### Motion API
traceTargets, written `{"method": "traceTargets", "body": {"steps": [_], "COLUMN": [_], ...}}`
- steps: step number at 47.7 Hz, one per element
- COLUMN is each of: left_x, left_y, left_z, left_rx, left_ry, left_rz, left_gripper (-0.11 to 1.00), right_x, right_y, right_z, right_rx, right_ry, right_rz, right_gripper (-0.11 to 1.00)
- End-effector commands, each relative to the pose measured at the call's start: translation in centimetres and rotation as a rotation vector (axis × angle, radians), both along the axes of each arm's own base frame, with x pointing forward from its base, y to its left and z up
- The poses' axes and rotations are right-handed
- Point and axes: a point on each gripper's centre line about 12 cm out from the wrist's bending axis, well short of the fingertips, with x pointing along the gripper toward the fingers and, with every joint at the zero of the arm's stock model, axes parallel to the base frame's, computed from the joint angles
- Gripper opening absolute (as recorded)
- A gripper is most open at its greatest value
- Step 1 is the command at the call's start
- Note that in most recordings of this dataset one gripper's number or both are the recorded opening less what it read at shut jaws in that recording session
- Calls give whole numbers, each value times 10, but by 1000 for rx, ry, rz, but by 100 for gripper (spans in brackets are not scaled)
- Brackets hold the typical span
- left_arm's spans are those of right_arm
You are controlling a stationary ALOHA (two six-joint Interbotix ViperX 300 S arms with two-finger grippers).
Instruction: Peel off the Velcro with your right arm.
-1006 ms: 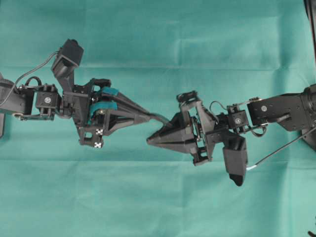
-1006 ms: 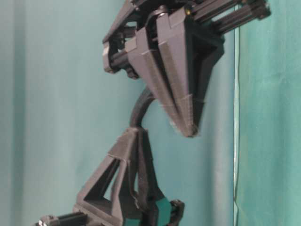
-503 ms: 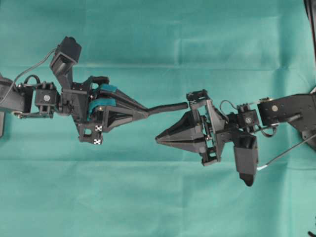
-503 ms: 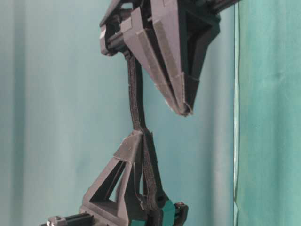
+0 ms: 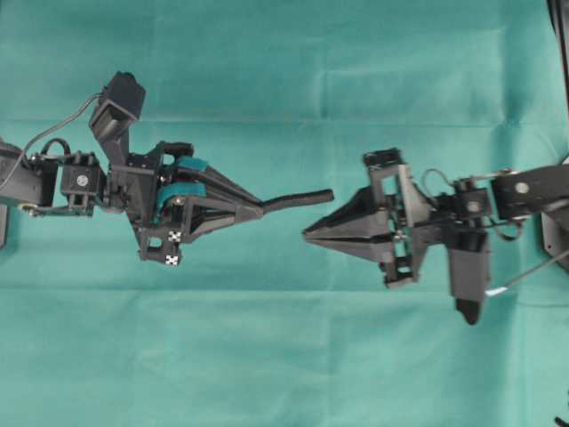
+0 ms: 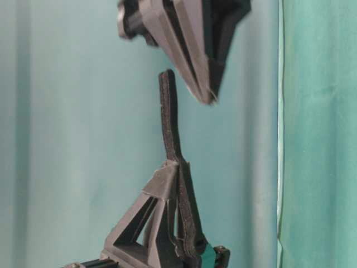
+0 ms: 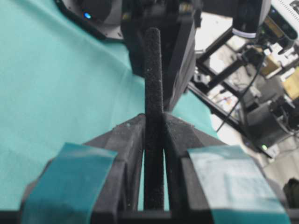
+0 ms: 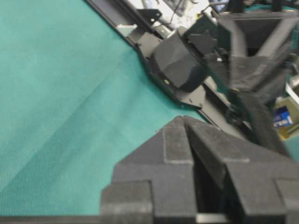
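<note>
Across the whole scene, you see a desk [image 5: 284, 356] covered with a teal cloth bearing faint fold lines. Above it, two black robot arms face each other from opposite sides in the overhead view. The left arm [image 5: 80, 178] carries teal patches and small black-and-white checkered tags, and a wrist camera housing juts up from it. The right arm [image 5: 524, 191] is all black, with its own camera housing hanging toward the lower edge of the overhead view. The left end effector [image 5: 258, 209] is clamped on the Velcro [image 5: 298, 197]; the left wrist view shows the strip [image 7: 153, 93] pinched between the two jaws, running straight out past their tips. The free, rounded end of the Velcro points toward the right arm and hangs in the air, touching nothing you can see. The right end effector [image 5: 307, 236] has its wedge jaws pressed together, and the right wrist view [image 8: 187, 122] shows the tips meeting with nothing between them. In the overhead view its tip lies just beside the free end of the Velcro, with a gap between them. The table-level view confirms the gap: the strip [image 6: 169, 117] rises from the left jaws and stops short of the right end effector [image 6: 209, 99].
</note>
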Motion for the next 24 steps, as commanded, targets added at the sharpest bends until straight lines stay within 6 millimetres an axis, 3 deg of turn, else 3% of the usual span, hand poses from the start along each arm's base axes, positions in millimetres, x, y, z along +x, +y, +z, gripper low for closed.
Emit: {"method": "traceTargets", "body": {"steps": [1,12,24], "left_x": [-1,0,0], "left_y": [-1,-1,-1], "left_z": [11,11,11], "left_rx": [-5,-5,-5], "left_ry": [-41,-50,-49], "left_rz": [-1,-1,-1], "left_gripper": [10,10,10], "right_x": [-9,-27,-27], "right_y": [-8,-31,-36], "right_z": [15,18,20], "right_rx": [14,39,40], "right_ry": [-47,-58,-66], "right_rz": [-31,-123,-139], "right_gripper": [-10,-10,-10]}}
